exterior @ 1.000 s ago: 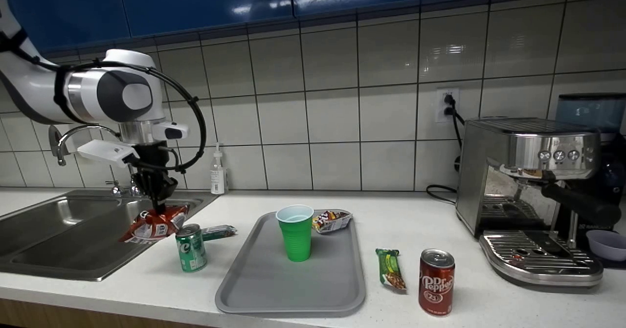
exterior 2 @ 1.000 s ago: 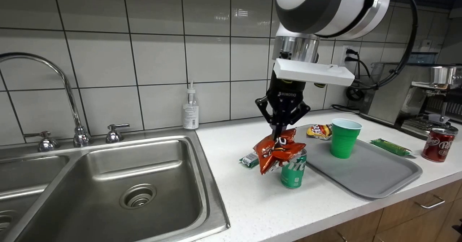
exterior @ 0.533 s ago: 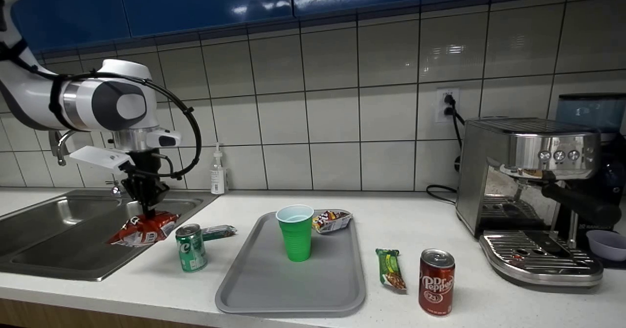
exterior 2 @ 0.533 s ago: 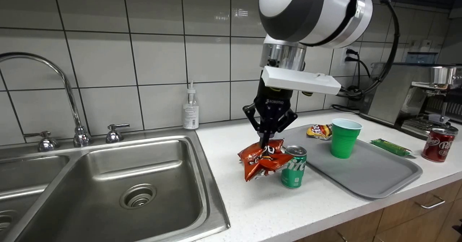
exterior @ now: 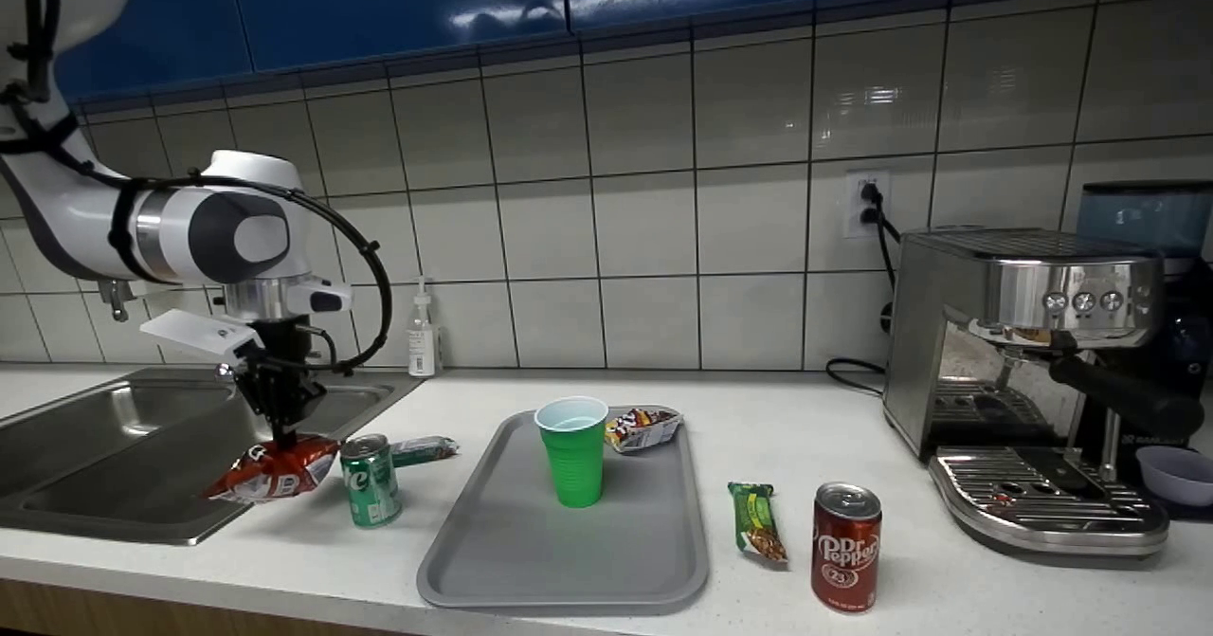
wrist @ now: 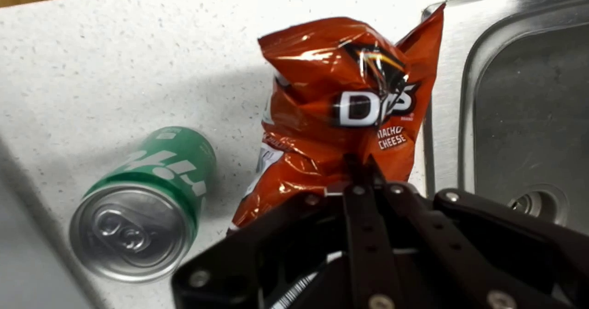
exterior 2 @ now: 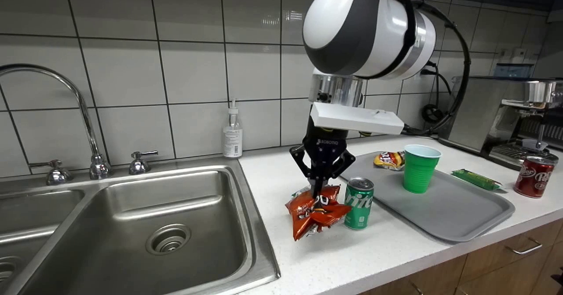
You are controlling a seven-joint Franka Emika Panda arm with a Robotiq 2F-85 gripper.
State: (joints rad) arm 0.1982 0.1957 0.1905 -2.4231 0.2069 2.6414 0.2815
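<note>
My gripper [exterior: 284, 439] is shut on a red Doritos bag [exterior: 275, 471], pinching its middle from above. It also shows in an exterior view [exterior 2: 316, 193] and in the wrist view [wrist: 362, 164]. The bag [exterior 2: 313, 216] hangs low by the counter, beside the sink's edge; I cannot tell whether it touches the surface. In the wrist view the bag [wrist: 326, 69] bulges around the fingertips. A green Sprite can [exterior: 371, 486] stands upright close beside it, also in the wrist view [wrist: 170, 161]. A green-wrapped bar [exterior: 426, 450] lies behind the can, mostly hidden by the bag elsewhere.
A grey tray [exterior: 559, 570] holds a green cup [exterior: 576, 465] and a small yellow-brown snack bag [exterior: 644, 427]. Beyond are a green snack bar [exterior: 755, 522], a Dr Pepper can [exterior: 845, 549] and an espresso machine [exterior: 1023, 333]. A steel sink [exterior 2: 264, 260] and soap bottle [exterior 2: 232, 134] are nearby.
My gripper has carried the Doritos bag toward the sink, leftward in both exterior views, then lowered it toward the counter. The Sprite can, tray and other items have not moved.
</note>
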